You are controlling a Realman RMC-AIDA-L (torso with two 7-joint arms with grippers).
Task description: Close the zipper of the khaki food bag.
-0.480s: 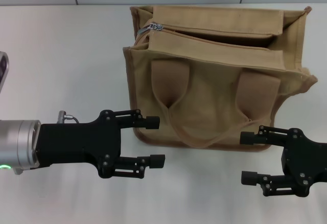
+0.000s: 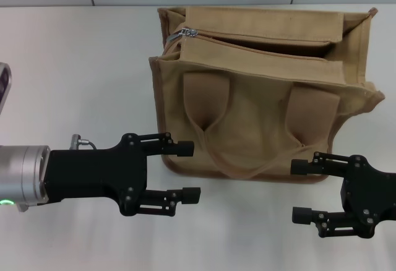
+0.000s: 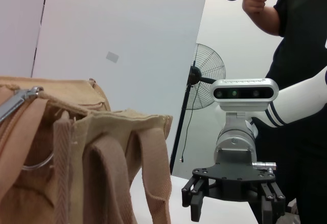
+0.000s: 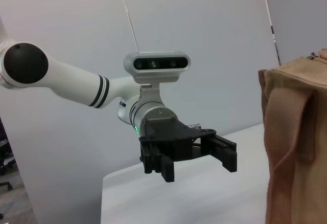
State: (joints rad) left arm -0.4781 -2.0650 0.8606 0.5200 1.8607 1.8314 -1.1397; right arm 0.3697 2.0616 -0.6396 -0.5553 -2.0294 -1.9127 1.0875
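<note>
The khaki food bag [image 2: 260,98] stands on the white table, a looped handle hanging down the near side. Its zipper [image 2: 260,45] runs along the top and gapes open, with the silver pull tab [image 2: 184,34] at the bag's left end. The bag also shows in the left wrist view [image 3: 76,157], with the pull tab [image 3: 18,101], and in the right wrist view [image 4: 296,142]. My left gripper [image 2: 189,171] is open and empty, in front of the bag's near left corner. My right gripper [image 2: 301,190] is open and empty, in front of the bag's near right part.
The white table [image 2: 74,73] stretches to the left of the bag. A dark device edge [image 2: 3,85] lies at the far left. A person [image 3: 301,55] stands behind the robot in the left wrist view, beside a fan [image 3: 204,78].
My left gripper has shifted very slightly. The bag and right gripper have not moved.
</note>
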